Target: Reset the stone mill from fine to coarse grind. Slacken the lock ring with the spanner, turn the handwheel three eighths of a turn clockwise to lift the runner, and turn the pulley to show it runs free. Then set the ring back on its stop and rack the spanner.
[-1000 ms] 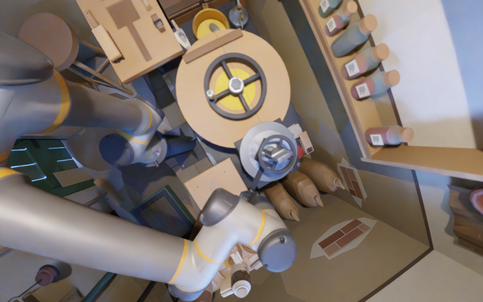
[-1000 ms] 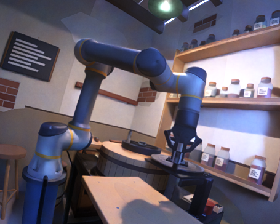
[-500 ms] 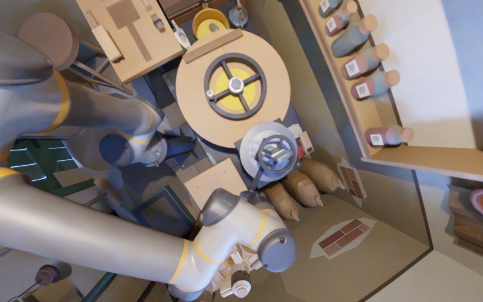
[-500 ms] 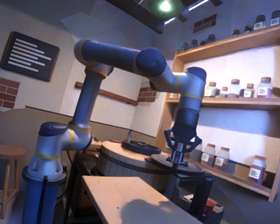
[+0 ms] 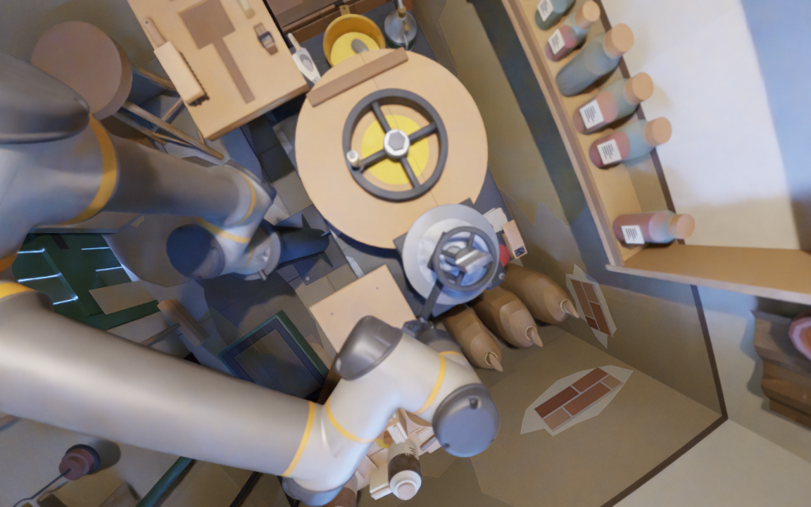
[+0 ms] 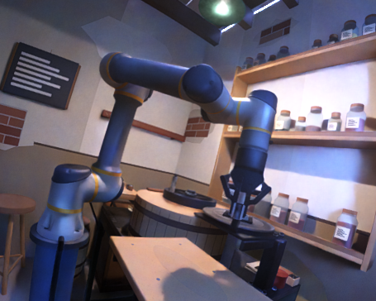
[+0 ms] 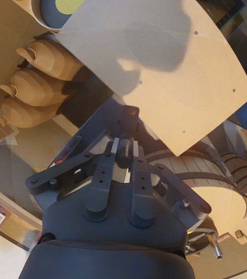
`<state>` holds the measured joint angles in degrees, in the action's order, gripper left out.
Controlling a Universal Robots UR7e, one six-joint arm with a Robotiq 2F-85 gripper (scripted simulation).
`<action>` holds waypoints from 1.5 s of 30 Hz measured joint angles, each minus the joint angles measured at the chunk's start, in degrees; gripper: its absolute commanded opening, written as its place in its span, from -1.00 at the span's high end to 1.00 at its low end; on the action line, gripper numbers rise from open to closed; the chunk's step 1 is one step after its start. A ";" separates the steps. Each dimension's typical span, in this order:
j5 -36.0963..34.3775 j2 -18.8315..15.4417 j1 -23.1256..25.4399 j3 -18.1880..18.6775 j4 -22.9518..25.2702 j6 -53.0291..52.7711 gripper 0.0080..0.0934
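The mill's round wooden top (image 5: 391,146) carries a dark spoked handwheel (image 5: 394,144) with a yellow disc beneath and a hex hub at its centre. Beside it, toward the shelves, sits the grey pulley disc (image 5: 451,252) on a dark stand. My gripper (image 7: 123,152) stands straight down over the pulley (image 6: 239,217). Its fingers are closed on the pulley's dark crank knob (image 7: 124,153). The knob sits between the two finger pads in the wrist camera. The lock ring and the spanner are not clearly seen.
My arm (image 5: 144,384) fills the lower left of the side camera. A wooden table (image 6: 172,268) stands in front of the pulley stand. Three sacks (image 5: 509,315) lie beside it. Shelves of jars (image 5: 610,107) run along the wall. A tool board (image 5: 219,57) lies behind the mill.
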<state>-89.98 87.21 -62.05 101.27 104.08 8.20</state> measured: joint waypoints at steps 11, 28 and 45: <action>-0.02 0.00 0.00 0.01 -0.01 0.01 0.18; -0.02 0.05 0.00 -0.22 -0.36 0.01 0.06; -0.02 1.50 0.00 -8.88 -10.34 0.01 0.06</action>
<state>-90.00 88.71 -62.05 92.39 93.74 8.21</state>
